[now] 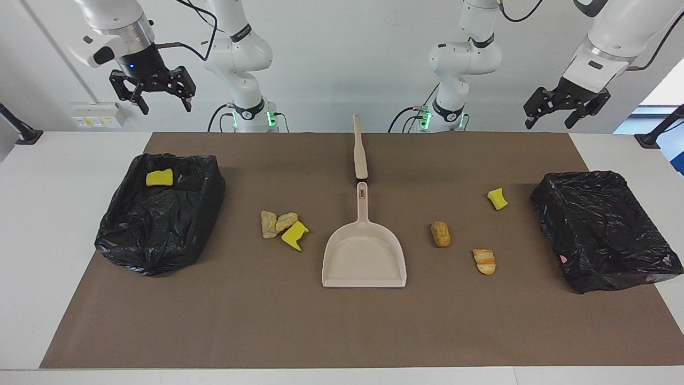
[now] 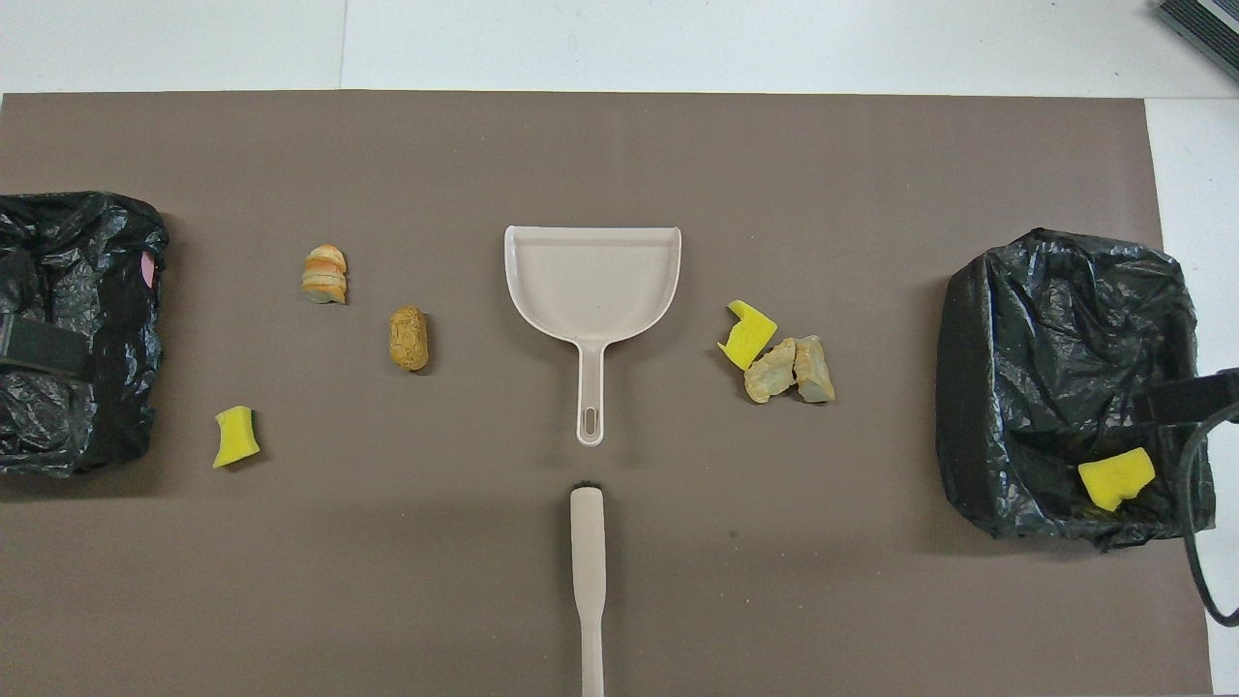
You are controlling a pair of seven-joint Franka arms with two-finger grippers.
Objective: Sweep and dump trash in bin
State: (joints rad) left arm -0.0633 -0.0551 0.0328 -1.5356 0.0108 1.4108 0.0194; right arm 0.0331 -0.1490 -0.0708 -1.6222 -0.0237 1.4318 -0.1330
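White counter (image 1: pixel 64 224) carries a brown mat (image 1: pixel 342 331), white wall at 12 o'clock; no legible writing. Trash (image 1: pixel 283 224) lies either side of the dustpan (image 1: pixel 364 256), one yellow piece in a bin (image 1: pixel 160 214). Left tool (image 1: pixel 566 107) and right tool (image 1: pixel 152 88) hang released, raised.

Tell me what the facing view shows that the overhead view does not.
Only the facing view: both arms, raised and waiting, the whole of the left gripper and right gripper, open above the bins at the table's sides. Only the overhead view: a grey device at the table's corner. Both: the dustpan, the brush handle, six loose trash bits on the mat, two black-lined bins, one holding a yellow sponge chunk.
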